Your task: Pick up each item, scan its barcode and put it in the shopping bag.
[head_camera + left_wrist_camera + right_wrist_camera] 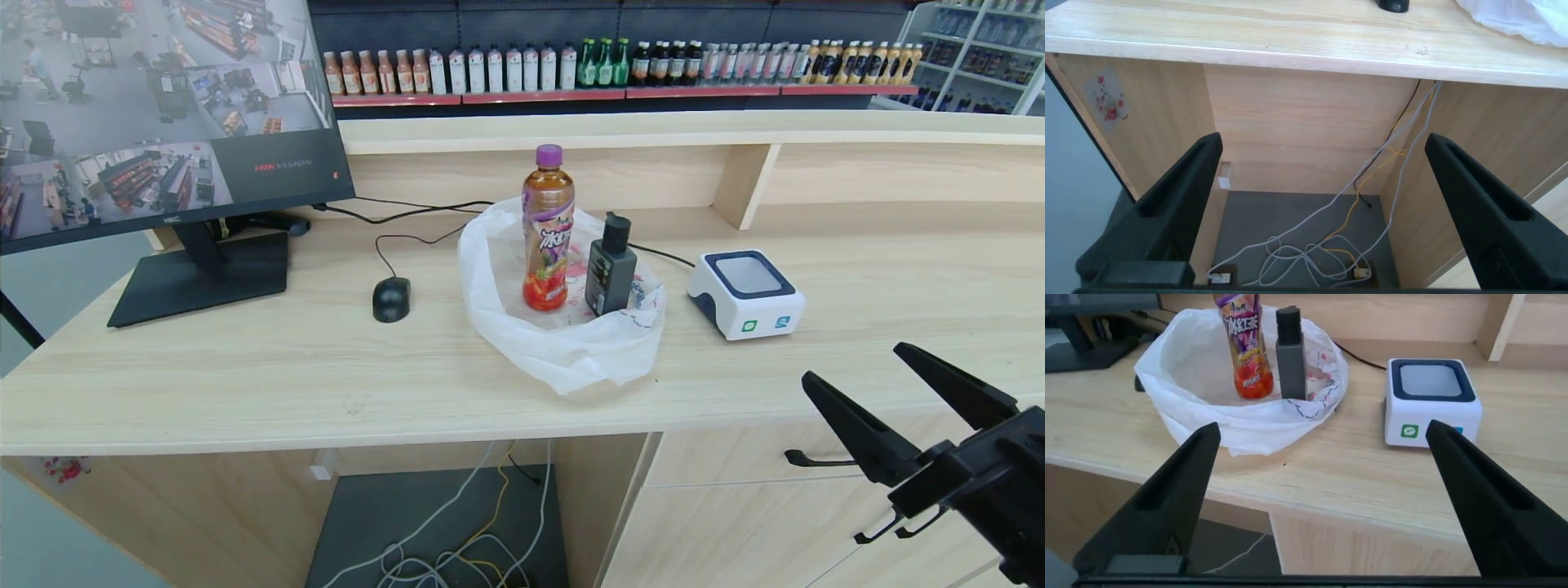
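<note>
Tea bottle [547, 237], dark bottle [610, 278] — upright in shopping bag [563, 351]

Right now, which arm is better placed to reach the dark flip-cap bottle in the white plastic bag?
Right, probably. The open right gripper faces the dark flip-cap bottle across the light wooden counter; the open left gripper points underneath it.

Matt wood-grain counter [245, 384] — thin crinkled plastic shopping bag [571, 351], glossy bottle [547, 237]
</note>
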